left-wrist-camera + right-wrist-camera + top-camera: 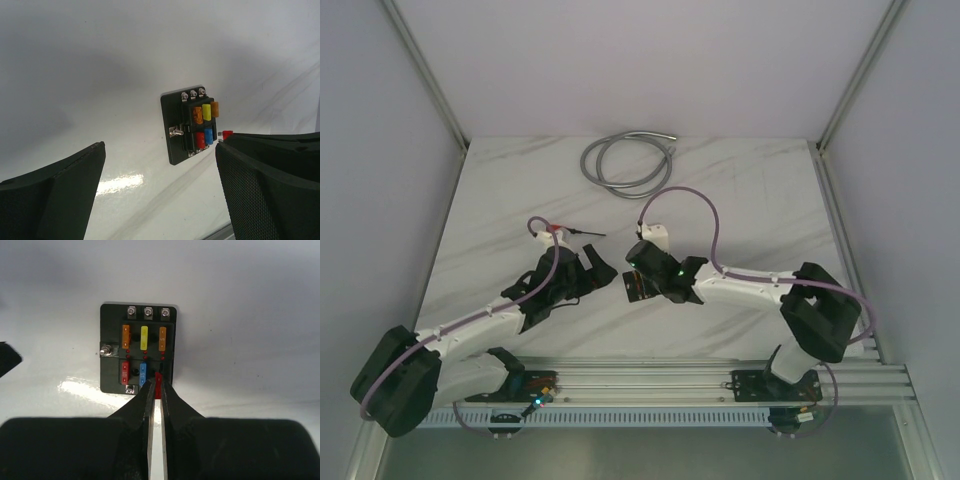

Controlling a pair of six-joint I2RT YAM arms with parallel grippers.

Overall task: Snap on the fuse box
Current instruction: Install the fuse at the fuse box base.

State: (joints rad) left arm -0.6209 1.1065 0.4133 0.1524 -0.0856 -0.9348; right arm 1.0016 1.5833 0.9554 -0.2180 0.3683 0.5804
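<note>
Currently the right gripper (156,386), closed, pinches a red fuse (158,381) at a corner slot of the fuse box (138,347), flat at table (500,200) centre. The left gripper (585,270) stands wide open, empty. Next, likely: press the fuse home.

Seen from above, the right gripper (157,386), closed on a red fuse (158,381), blocks the right side of the fuse box (112,330); the left gripper (161,150), fingers spread wide, stands near its left side. Bare table (520,190) leaves the far side open up to a coiled grey cable (625,165) lying well apart.
</note>
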